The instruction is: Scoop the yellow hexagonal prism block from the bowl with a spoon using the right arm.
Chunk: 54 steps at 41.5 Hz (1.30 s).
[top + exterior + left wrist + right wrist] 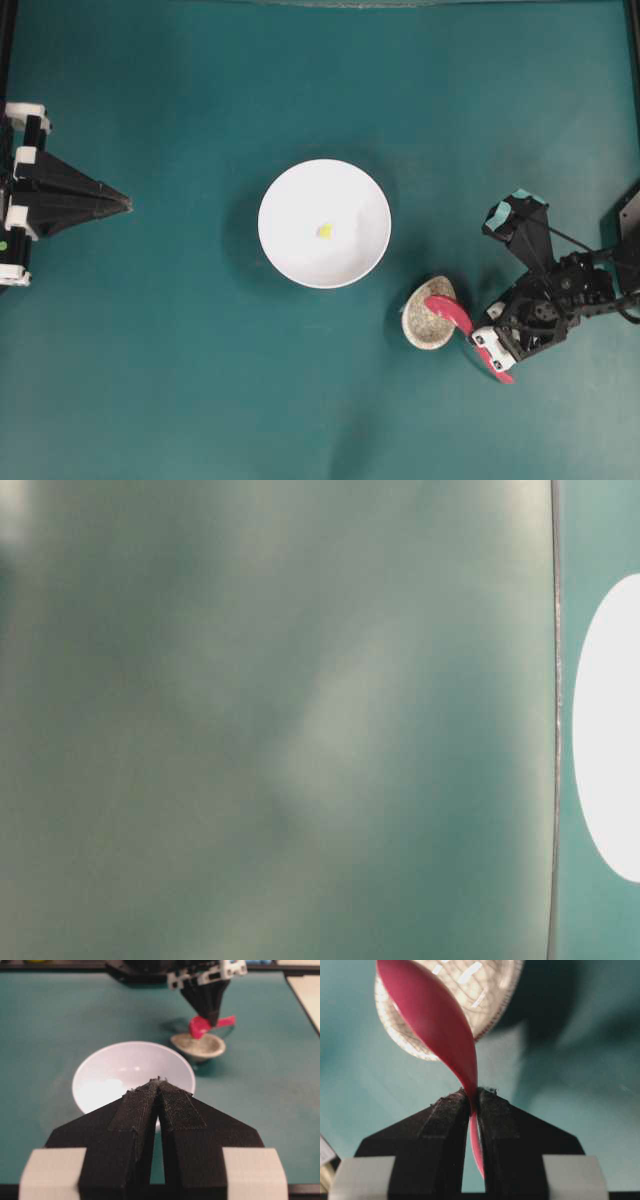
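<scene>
Right gripper (487, 345) pinching spoon (455, 318) handle, scoop over speckled rest (424, 322), four o'clock of bowl (283, 205); left gripper (126, 203) pressed together.

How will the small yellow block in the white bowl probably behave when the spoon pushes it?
The yellow block is tiny beside the spoon, so it is probably very light and moves at first touch. The bowl looks smooth and curved, so it may slide up the wall and slip back. Its faceted shape should make rolling less likely.
</scene>
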Each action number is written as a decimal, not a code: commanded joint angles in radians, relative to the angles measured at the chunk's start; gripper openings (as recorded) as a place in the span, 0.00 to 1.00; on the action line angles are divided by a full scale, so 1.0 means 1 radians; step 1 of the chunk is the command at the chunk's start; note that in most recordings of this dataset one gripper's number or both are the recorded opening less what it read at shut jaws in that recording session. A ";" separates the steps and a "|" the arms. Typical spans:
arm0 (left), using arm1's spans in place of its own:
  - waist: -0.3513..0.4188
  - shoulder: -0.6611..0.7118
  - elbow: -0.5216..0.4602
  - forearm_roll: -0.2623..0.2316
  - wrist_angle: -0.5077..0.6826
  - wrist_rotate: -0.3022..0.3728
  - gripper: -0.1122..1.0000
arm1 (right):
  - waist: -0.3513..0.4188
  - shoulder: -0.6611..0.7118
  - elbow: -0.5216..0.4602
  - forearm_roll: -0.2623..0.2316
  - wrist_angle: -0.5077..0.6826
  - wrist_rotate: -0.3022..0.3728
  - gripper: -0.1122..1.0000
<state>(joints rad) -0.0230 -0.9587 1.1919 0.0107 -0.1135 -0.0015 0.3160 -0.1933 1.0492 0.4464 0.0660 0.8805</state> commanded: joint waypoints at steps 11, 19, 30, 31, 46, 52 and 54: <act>-0.003 0.008 -0.011 0.003 -0.005 0.000 0.10 | 0.003 -0.006 -0.025 -0.046 -0.018 -0.008 0.20; -0.002 0.008 -0.011 0.003 -0.005 0.000 0.10 | 0.002 -0.006 -0.038 -0.075 -0.018 -0.009 0.20; -0.002 0.008 -0.011 0.003 -0.005 0.000 0.10 | -0.015 -0.005 -0.044 -0.123 -0.018 -0.012 0.20; -0.002 0.008 -0.011 0.003 -0.005 0.000 0.10 | -0.015 -0.005 -0.044 -0.127 -0.018 -0.012 0.20; -0.002 0.008 -0.011 0.003 -0.005 0.000 0.10 | -0.029 -0.005 -0.049 -0.176 0.012 -0.014 0.27; -0.002 0.008 -0.011 0.003 -0.005 0.002 0.10 | -0.031 -0.003 -0.051 -0.196 0.040 -0.014 0.51; -0.002 0.008 -0.009 0.003 -0.005 0.002 0.10 | -0.031 -0.005 -0.051 -0.207 0.043 -0.014 0.55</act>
<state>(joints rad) -0.0230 -0.9587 1.1919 0.0107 -0.1135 -0.0015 0.2869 -0.1887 1.0186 0.2546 0.1058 0.8682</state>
